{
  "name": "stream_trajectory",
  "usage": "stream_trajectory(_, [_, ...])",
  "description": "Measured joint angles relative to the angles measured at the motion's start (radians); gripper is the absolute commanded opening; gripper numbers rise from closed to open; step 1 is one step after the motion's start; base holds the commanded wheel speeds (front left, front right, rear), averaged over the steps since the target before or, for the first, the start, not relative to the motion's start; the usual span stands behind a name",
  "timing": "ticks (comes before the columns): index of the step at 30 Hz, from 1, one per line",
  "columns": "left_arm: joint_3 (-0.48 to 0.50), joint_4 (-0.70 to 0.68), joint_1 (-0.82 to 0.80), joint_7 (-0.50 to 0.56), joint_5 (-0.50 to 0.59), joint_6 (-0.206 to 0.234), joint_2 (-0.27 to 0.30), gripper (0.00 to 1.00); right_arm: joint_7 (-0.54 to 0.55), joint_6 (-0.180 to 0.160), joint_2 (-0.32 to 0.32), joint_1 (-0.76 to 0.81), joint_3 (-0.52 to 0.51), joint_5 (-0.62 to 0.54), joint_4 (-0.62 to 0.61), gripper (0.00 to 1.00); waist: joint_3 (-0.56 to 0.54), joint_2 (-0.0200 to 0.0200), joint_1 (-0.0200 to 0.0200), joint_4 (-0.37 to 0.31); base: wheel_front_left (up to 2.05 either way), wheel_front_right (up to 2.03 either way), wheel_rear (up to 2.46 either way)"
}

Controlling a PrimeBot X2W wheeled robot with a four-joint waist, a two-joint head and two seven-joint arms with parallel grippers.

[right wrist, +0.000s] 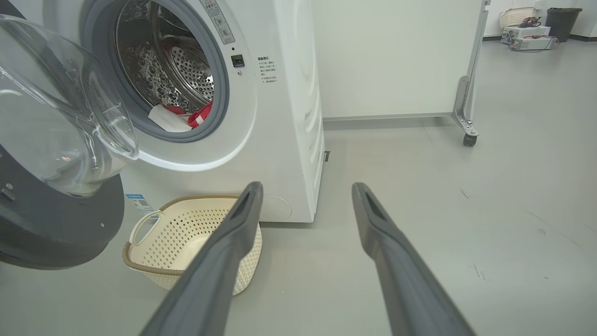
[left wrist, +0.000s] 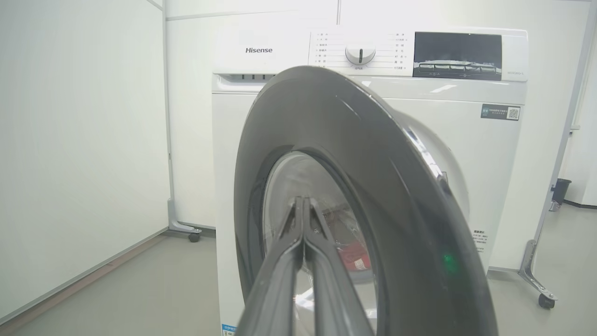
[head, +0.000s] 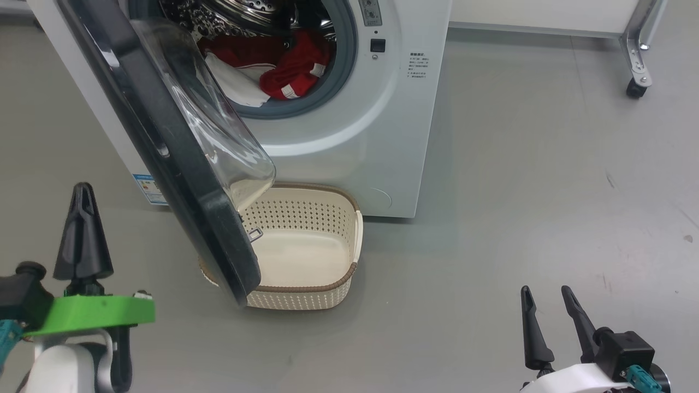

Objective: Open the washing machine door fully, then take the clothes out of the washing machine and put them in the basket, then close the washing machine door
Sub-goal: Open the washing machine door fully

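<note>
Grey floor [head: 491,245] lies around. My left end effector [head: 83,188], closed and empty, points at the half-open washing machine door [head: 180,180] just ahead; I should push its rim wider, slowly. My right end effector [head: 546,290] is spread, empty; clothes [head: 284,65] beyond, basket [head: 306,286] ahead-left.

A smooth grey floor [head: 519,191] runs through the room and catches soft, even light. A few small dark scuffs [head: 609,180] mark it on the right. At the far side stands a white partition [right wrist: 396,56] on a metal leg [right wrist: 464,107] that ends in a black castor [right wrist: 469,140]. On the left, a plain white wall [left wrist: 79,140] meets the floor along a brownish skirting strip [left wrist: 79,278]. Far off to the right sit a black bin [right wrist: 562,21] and a pale crate [right wrist: 515,17] holding cables, above a grey box [right wrist: 527,43].
</note>
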Motion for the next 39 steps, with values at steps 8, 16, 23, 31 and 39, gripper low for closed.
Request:
stream_trajectory(8, [-0.034, -0.091, -0.08, -0.005, -0.015, 0.0, 0.001, 0.0, 0.0, 0.0, 0.009, 0.0, -0.002, -0.01, 0.001, 1.0, 0.008, 0.0, 0.0, 0.002, 0.0, 0.0, 0.0])
stream_trajectory(16, [-0.143, -0.152, -0.116, -0.005, -0.015, 0.0, 0.004, 0.0, 0.0, 0.005, 0.015, 0.0, -0.006, -0.017, 0.004, 1.0, 0.012, 0.0, 0.0, -0.004, 0.0, 0.0, 0.0])
stream_trajectory(23, [-0.219, -0.18, -0.137, -0.005, -0.021, 0.0, 0.007, 0.0, 0.0, 0.009, 0.022, -0.001, -0.01, -0.02, 0.013, 1.0, 0.014, 0.0, 0.0, -0.015, 0.0, 0.0, 0.0])
stream_trajectory(31, [-0.368, -0.126, -0.125, 0.037, -0.044, 0.0, 0.009, 0.0, 0.0, 0.017, 0.029, -0.002, -0.012, -0.026, 0.018, 1.0, 0.01, 0.0, 0.0, -0.034, 0.0, 0.0, 0.0])
stream_trajectory(39, [-0.422, -0.026, -0.06, 0.129, -0.081, 0.0, 0.016, 0.0, 0.0, 0.018, 0.035, -0.002, -0.017, -0.026, 0.022, 1.0, 0.015, 0.0, 0.0, -0.047, 0.0, 0.0, 0.0])
